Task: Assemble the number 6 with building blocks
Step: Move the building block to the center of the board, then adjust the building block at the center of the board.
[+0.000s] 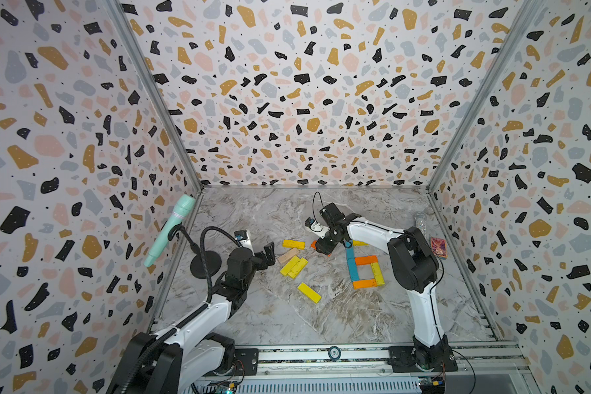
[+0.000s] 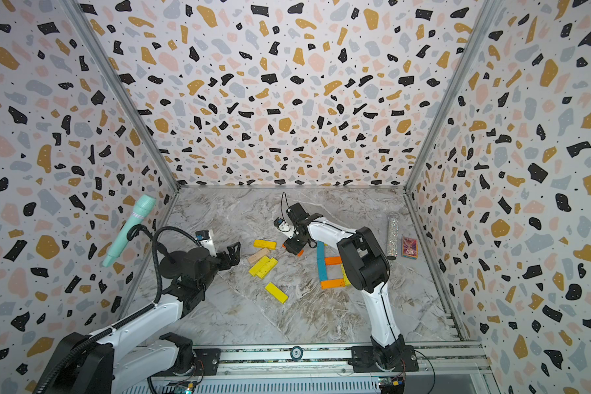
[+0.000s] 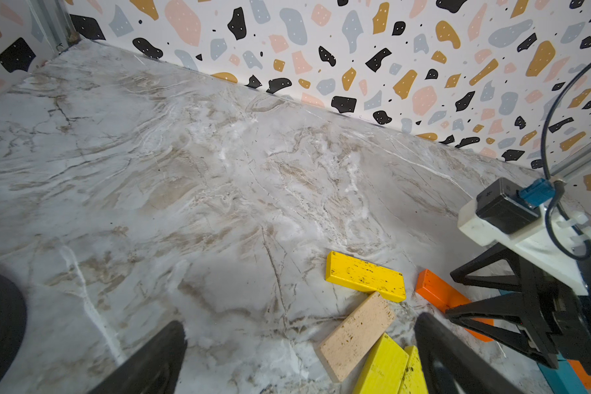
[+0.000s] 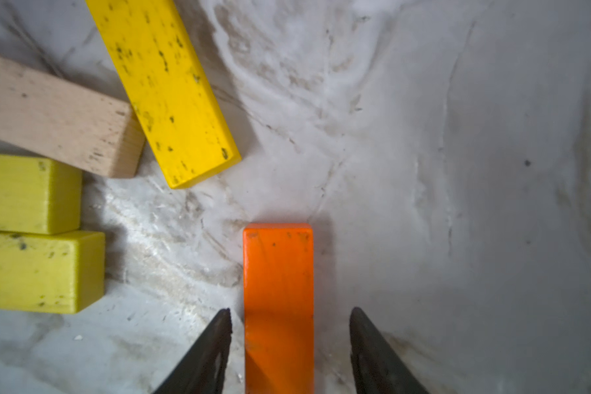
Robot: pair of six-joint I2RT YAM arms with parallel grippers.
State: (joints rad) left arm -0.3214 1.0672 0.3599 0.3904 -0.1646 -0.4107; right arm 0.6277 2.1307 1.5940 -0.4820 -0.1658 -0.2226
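Observation:
A part-built figure lies on the marble table in both top views: a teal block [image 1: 350, 264] upright on its left, an orange block [image 1: 365, 260] across the middle, a yellow block [image 1: 377, 273] on the right and an orange block [image 1: 365, 283] along the bottom. My right gripper [image 4: 290, 309] is open astride a loose orange block [image 4: 278, 290] lying flat on the table, with a gap on each side. Loose yellow blocks [image 1: 293, 266] and a beige block [image 1: 288, 256] lie left of it. My left gripper [image 3: 301, 322] is open and empty beside the beige block [image 3: 355, 336].
A mint microphone [image 1: 169, 232] on a black round stand [image 1: 205, 264] stands at the left wall behind my left arm. A glittery tube [image 2: 393, 235] and a red card box [image 2: 409, 247] lie by the right wall. One more yellow block [image 1: 309, 292] lies nearer the front.

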